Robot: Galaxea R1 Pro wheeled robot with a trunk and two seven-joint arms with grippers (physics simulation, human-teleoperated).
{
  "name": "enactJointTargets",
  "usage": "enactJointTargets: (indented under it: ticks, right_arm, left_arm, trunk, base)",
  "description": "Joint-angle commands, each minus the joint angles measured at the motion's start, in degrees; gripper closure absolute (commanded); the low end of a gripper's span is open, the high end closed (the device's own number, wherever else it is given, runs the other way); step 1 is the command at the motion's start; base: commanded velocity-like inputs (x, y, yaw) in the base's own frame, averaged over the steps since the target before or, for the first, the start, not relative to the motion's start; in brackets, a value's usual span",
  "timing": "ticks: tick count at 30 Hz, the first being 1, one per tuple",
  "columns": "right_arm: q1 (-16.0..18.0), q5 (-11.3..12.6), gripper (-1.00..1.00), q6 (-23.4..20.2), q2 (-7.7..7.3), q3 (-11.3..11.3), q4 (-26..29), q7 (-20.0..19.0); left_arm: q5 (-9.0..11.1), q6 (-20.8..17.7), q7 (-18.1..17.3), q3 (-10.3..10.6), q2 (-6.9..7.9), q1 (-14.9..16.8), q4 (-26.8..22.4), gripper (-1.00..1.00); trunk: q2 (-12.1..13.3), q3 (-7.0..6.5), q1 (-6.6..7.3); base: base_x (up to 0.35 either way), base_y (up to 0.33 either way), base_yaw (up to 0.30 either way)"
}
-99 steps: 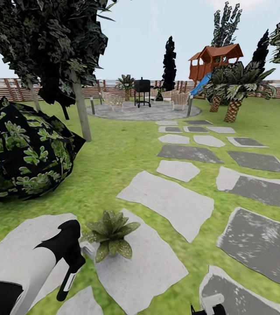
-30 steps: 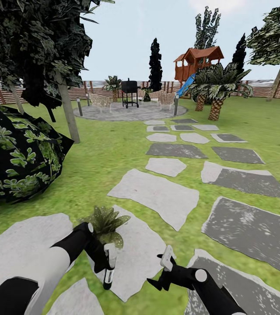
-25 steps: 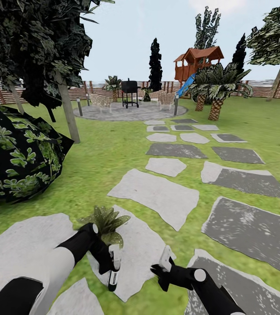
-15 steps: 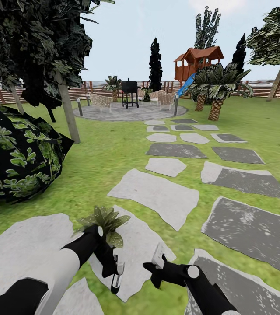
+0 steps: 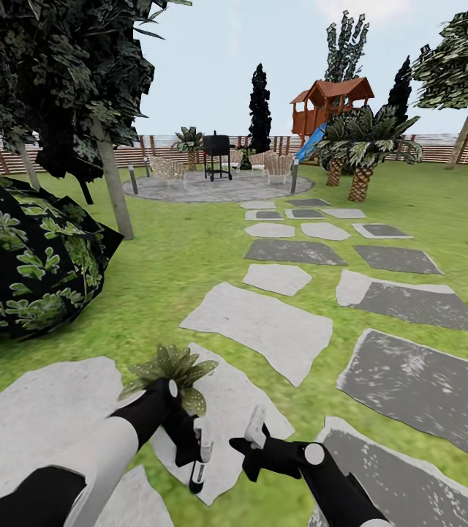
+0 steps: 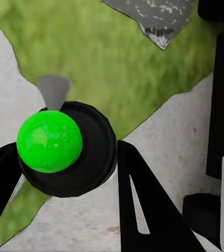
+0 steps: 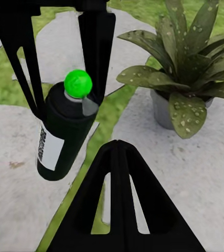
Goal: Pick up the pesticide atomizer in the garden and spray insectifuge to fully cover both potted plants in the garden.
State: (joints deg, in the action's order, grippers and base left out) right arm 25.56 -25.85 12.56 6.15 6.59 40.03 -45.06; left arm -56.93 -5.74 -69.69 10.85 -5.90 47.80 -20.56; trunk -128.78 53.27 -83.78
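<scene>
My left gripper (image 5: 198, 452) hangs low over a pale stepping stone (image 5: 227, 417), shut on the pesticide atomizer (image 5: 199, 460), a dark slim bottle with a white label. The left wrist view looks down on the atomizer's green round top (image 6: 49, 140) and grey nozzle, one black finger on each side. Across a narrow gap, my right gripper (image 5: 253, 438) points at the bottle, its fingers together with nothing between them. In the right wrist view the atomizer (image 7: 62, 136) hangs beside a potted plant (image 7: 188, 68) with whitish insectifuge specks (image 7: 188, 113) on its leaves. That potted plant (image 5: 170, 369) sits just beyond my left wrist.
A big dark leafy bush (image 5: 29, 271) and a tree trunk (image 5: 113, 187) stand to the left. Grey stepping stones (image 5: 292, 252) lead over the lawn to a round patio (image 5: 216, 187) with a grill and chairs. Palms (image 5: 362, 146), a playhouse and a brown fence lie behind.
The left gripper has carried the atomizer rightward and a little lower. The right gripper has slid left toward it, narrowing the gap. The view has panned since the oldest frame, when the right arm was almost out of sight.
</scene>
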Motion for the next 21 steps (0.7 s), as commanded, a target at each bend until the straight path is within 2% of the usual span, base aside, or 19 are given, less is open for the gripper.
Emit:
enactJointTargets:
  ticks: [1, 12, 18, 21]
  right_arm:
    - [0.02, -0.6, 1.0, 0.36, 0.18, -0.07, 0.05, -0.03]
    - [0.02, -0.6, 1.0, 0.36, 0.46, -0.08, 0.05, -0.03]
    - [0.02, -0.6, 1.0, 0.37, 0.45, -0.07, 0.05, -0.03]
    - [0.02, -0.6, 1.0, 0.39, 0.49, -0.05, 0.05, -0.03]
  left_arm:
    - [-0.03, -0.59, -0.06, 0.14, -0.28, 0.01, -0.09, 1.0]
    - [0.06, -0.59, 0.43, 0.14, -1.07, -0.68, -0.09, 1.0]
    - [0.06, -0.59, 0.56, 0.14, -2.12, -0.86, -0.09, 1.0]
    - [0.22, -0.65, 2.23, 0.1, -2.54, -0.86, -0.1, 1.0]
  trunk:
    - [-0.02, 0.05, 0.01]
    - [-0.02, 0.05, 0.01]
    - [-0.02, 0.05, 0.01]
    - [-0.02, 0.05, 0.01]
  base:
    - [0.0, 0.0, 0.0]
    - [0.0, 0.0, 0.0]
    - [0.0, 0.0, 0.0]
    - [0.0, 0.0, 0.0]
